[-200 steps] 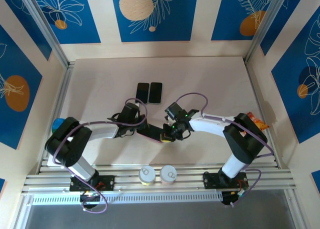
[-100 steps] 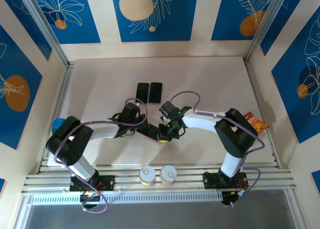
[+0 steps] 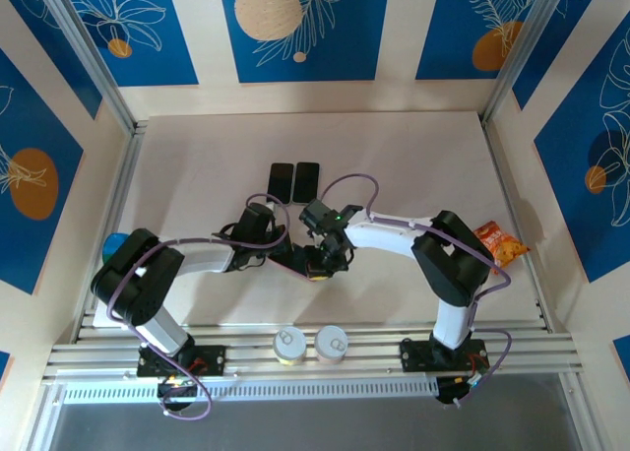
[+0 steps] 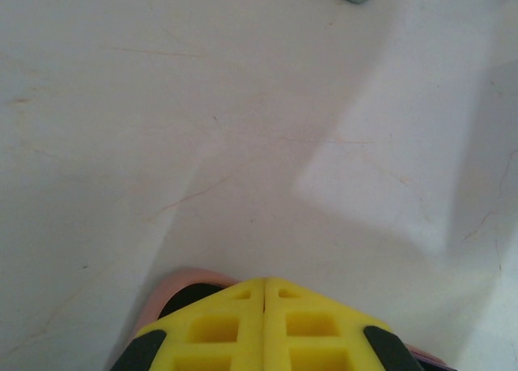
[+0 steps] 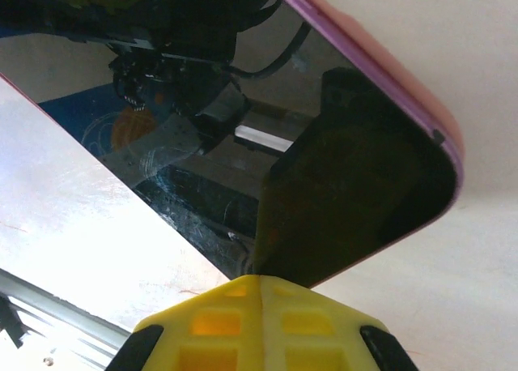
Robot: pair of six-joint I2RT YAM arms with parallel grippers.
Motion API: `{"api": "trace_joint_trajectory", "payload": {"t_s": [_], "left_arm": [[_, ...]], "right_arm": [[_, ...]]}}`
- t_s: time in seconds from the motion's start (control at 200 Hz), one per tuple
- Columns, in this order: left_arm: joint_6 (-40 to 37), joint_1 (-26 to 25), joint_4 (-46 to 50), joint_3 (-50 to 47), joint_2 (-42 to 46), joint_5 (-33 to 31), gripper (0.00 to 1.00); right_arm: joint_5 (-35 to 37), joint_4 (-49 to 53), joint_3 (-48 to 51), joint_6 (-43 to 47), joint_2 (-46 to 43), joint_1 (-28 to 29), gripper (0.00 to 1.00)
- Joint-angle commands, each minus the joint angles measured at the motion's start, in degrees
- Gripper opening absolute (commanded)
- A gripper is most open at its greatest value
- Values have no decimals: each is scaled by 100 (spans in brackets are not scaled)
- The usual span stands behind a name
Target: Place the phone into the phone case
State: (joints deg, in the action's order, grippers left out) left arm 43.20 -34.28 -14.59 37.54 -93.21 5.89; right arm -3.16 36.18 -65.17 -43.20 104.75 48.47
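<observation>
While their yellow fingers are pressing fully together with nothing between them, the left end effector (image 4: 265, 283) and right end effector (image 5: 259, 280) are meeting at the dark phone (image 5: 243, 136), which is sitting inside its pink case (image 5: 388, 83) mid-worktop (image 4: 243, 128).

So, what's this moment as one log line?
left gripper: shut, over case | right gripper: shut, at phone | case rim around phone corner

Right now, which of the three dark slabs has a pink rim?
The phone between the left gripper and right gripper; the other two lie farther back, plain dark.
</observation>
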Motion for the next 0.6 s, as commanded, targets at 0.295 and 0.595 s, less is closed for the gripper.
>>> {"api": "trace_joint_trajectory", "payload": {"t_s": [0.295,0.595], "left_arm": [[-49,176,470,-201,-349,-79,0],[87,221,536,-228,-424,-175,0]], "right_arm": [[509,-117,320,555,1204,639,0],[56,-182,488,781,1474,736,0]]}}
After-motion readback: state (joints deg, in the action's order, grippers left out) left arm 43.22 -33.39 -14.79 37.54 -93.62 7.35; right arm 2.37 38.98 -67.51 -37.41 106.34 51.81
